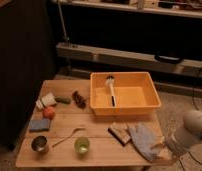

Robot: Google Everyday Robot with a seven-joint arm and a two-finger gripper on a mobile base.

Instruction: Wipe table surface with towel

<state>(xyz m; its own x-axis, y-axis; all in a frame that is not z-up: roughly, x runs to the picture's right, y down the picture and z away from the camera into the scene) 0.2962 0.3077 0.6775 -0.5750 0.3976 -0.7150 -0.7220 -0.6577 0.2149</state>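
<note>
The table surface (96, 129) is a pale slatted wooden top filling the lower half of the camera view. The towel (144, 139), a creased light blue-grey cloth, lies bunched at the front right corner, just inside the edge. My white arm (192, 131) comes in from the lower right, off the table's side. My gripper (167, 146) sits low at the towel's right edge, where its end blends with the cloth.
A brown block (119, 133) lies just left of the towel. An orange tub (144, 107) holding a brush (111, 87) stands at the back right. On the left are a green cup (82, 145), metal cup (40, 144), wooden spoon (69, 136), blue pad (39, 124) and orange fruit (49, 113).
</note>
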